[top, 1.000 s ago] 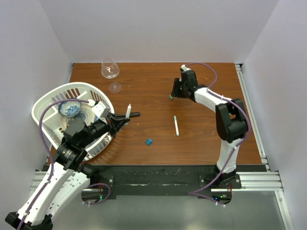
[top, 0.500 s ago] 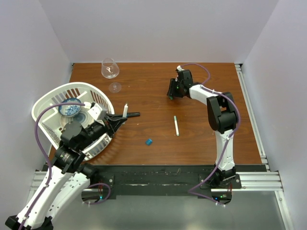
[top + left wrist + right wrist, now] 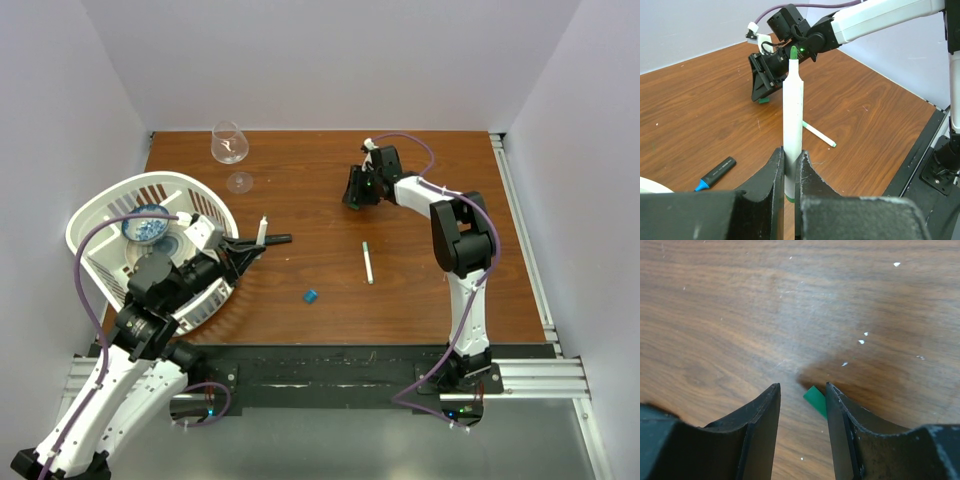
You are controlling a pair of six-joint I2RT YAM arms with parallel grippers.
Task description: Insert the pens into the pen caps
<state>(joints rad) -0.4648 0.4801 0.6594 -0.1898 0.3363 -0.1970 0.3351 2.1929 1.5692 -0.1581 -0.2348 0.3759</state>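
Left gripper (image 3: 790, 160) clamps a white pen (image 3: 792, 115) upright above the brown wooden counter (image 3: 300, 180), which is boxed in by white walls (image 3: 330, 60). Right gripper (image 3: 802, 390), at the far middle, is parted narrowly, with a green cap (image 3: 816, 401) between its fingers, close to one. Only the top view shows the blue cap (image 3: 311, 296).

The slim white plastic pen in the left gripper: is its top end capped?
No: the slim white plastic pen stands upright, clamped in the left gripper, its pointed green tip bare.
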